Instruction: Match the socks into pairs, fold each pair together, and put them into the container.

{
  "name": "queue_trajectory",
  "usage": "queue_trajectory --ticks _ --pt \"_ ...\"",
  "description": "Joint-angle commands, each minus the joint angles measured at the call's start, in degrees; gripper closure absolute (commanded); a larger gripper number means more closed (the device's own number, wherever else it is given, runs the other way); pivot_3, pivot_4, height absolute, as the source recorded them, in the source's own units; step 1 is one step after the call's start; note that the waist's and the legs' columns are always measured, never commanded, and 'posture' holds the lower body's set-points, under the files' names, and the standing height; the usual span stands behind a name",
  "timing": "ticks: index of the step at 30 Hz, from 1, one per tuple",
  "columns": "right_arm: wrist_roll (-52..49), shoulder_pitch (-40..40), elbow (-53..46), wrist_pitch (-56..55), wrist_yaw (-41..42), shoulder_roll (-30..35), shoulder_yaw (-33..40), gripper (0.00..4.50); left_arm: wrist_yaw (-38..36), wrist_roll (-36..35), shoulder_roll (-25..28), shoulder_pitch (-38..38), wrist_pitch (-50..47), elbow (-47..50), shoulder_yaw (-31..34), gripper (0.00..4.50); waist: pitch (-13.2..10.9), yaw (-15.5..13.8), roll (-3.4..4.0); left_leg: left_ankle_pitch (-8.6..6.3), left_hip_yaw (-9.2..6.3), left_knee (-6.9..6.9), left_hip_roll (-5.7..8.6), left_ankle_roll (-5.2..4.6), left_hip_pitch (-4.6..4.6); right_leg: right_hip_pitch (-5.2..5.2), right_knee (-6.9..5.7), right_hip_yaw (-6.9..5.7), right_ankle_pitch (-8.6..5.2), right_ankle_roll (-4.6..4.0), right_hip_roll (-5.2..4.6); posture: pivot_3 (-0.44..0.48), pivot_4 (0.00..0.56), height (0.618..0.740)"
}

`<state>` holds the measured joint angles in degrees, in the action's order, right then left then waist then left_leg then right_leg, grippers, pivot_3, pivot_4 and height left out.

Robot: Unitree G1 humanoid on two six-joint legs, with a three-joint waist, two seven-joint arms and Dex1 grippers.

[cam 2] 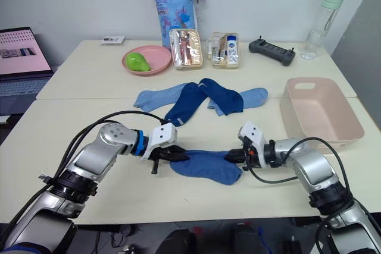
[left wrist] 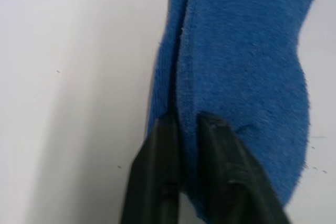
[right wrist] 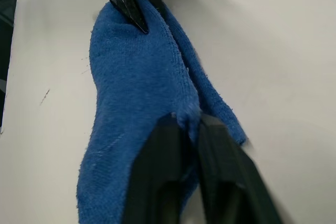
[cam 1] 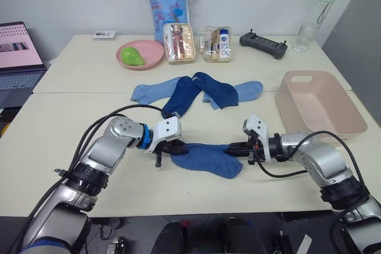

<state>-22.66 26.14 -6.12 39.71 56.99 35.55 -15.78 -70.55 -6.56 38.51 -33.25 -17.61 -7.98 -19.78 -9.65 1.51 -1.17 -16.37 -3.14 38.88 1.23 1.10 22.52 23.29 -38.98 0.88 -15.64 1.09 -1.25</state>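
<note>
Blue sock (cam 1: 206, 159) flat on surface (cam 1: 71, 147), near front edge, w/ left gripper (cam 1: 172, 148) jaws clenched on one end & right gripper (cam 1: 233, 150) jaws clenched on other. Behind that sock: four more socks (cam 1: 199, 91) in overlapping heap, dark & light blue. Beside right gripper, past sock: pink container (cam 1: 318, 106), on surface.

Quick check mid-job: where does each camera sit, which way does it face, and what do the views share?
Head stereo views: look forward and down over both arms, table, socks, container.
Left wrist view: along the left hand, pinching the medium blue sock pair.
Right wrist view: along the right hand, gripping its other end.
Shared: that pair, left hand.
</note>
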Motion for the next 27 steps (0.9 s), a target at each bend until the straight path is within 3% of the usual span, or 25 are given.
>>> queue_trajectory --ticks 1,6,11,14,19,22,23,27 --pt "0.12 0.26 -0.74 -1.94 -1.12 -0.09 3.48 2.72 1.69 -0.77 -0.03 -0.32 0.79 1.8 3.43 2.58 0.0 0.0 0.0 0.0 0.0 0.0 0.0 0.0 0.0 0.0 0.0 0.0 0.0 0.0 0.0 0.0 0.15 0.74" --pt "0.01 0.3 -4.18 -4.95 -2.12 -0.2 6.72 0.94 6.09 -3.7 -0.56 1.63 1.41 5.88 10.05 0.99 0.0 -0.01 0.0 0.0 -0.01 0.0 -0.01 0.0 0.0 0.01 -0.01 0.0 0.0 0.0 -0.01 0.0 0.15 0.74" --pt "2.66 -0.35 -8.52 -9.53 -2.0 -1.59 3.84 0.94 5.27 -9.15 -1.98 5.09 2.4 13.07 13.24 0.99 0.0 0.01 0.0 0.0 -0.03 0.0 -0.04 0.01 0.04 0.04 -0.01 0.0 0.0 0.0 -0.02 0.0 0.15 0.74" --pt "5.67 -1.37 -7.01 -13.43 -2.91 -4.3 0.39 1.49 5.93 -7.92 -3.68 8.04 5.0 14.7 10.61 1.56 0.02 0.01 0.01 0.0 0.01 0.0 -0.03 0.01 -0.03 -0.02 0.0 0.02 0.0 0.0 -0.02 0.0 0.15 0.74" --pt "9.89 -2.6 -1.69 -19.12 -1.28 -6.12 -4.05 3.29 9.85 -1.4 -5.97 10.78 10.87 9.46 6.78 3.26 0.02 -0.01 0.01 0.0 0.01 0.01 0.01 0.01 -0.04 -0.02 -0.01 0.02 0.01 0.0 -0.02 0.0 0.15 0.74" --pt "13.51 -4.14 2.35 -23.01 0.23 -3.84 -6.03 4.36 11.08 2.13 -5.29 12.68 14.89 2.75 5.8 4.26 0.02 -0.01 0.02 0.0 0.02 0.02 0.01 0.01 -0.07 -0.02 -0.02 0.03 0.01 -0.01 -0.02 0.0 0.15 0.74" --pt "14.1 -4.74 3.46 -24.17 1.03 -2.65 -5.86 4.5 11.28 3.26 -4.66 12.96 15.8 1.05 5.64 4.47 0.03 -0.01 0.02 0.0 0.03 0.01 0.01 0.01 -0.07 -0.02 -0.02 0.02 0.01 0.0 -0.02 0.0 0.15 0.74" --pt "14.16 -5.59 5.11 -25.75 2.4 -1.06 -4.76 4.5 12.37 5.37 -3.77 12.89 18.26 -2.34 5.78 4.47 0.16 -0.05 0.02 0.0 0.04 0.0 0.01 0.0 -0.18 -0.13 0.0 0.03 0.01 0.0 -0.03 0.0 0.15 0.74"
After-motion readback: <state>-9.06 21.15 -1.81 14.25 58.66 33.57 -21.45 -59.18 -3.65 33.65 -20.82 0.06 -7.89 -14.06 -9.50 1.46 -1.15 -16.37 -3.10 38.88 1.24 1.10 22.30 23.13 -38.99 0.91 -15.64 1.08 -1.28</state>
